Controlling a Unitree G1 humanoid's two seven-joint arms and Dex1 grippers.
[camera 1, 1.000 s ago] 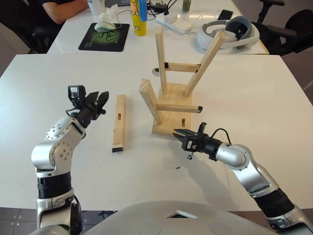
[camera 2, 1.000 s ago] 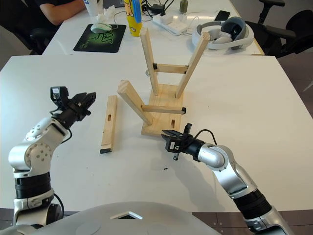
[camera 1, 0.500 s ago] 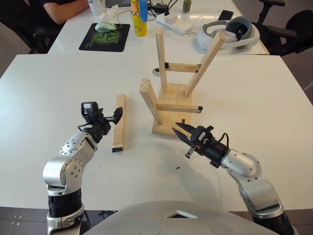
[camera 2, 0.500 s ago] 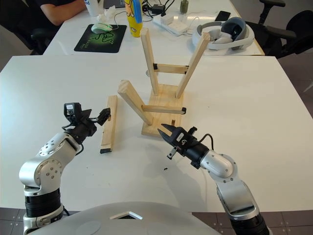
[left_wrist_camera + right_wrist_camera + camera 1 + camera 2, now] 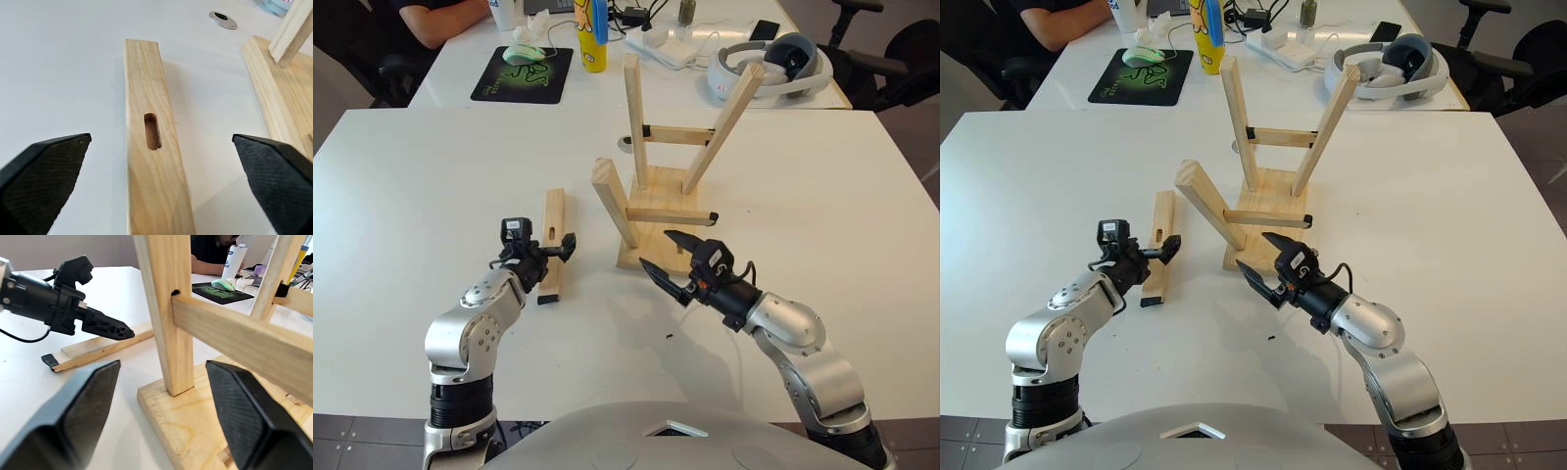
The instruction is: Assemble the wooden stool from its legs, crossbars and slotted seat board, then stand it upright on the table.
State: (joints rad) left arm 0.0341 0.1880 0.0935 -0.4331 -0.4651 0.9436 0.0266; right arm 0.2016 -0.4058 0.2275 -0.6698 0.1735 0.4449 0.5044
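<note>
The stool stands upside down: its seat board (image 5: pixel 661 235) lies flat on the white table with two upright legs (image 5: pixel 633 117), a third leaning leg (image 5: pixel 612 201) and crossbars (image 5: pixel 680 135) fitted. A loose slotted leg (image 5: pixel 552 235) lies flat to its left. My left gripper (image 5: pixel 556 253) is open, low over that leg's middle, with its fingers either side of the leg (image 5: pixel 151 161). My right gripper (image 5: pixel 656 250) is open at the board's near corner. In the right wrist view its fingers (image 5: pixel 93 396) flank the leaning leg (image 5: pixel 166 308) without touching it.
On the table behind lie a green mouse pad with a mouse (image 5: pixel 522 73), a yellow bottle (image 5: pixel 593 39), a power strip (image 5: pixel 666 44) and a headset (image 5: pixel 773 64). A round cable grommet (image 5: pixel 626 143) sits behind the stool. A small dark speck (image 5: pixel 669 337) lies near my right arm.
My left gripper has moved right and down over the loose leg's middle. My right gripper has swung up and left to the seat board's near corner. Both opened wider.
</note>
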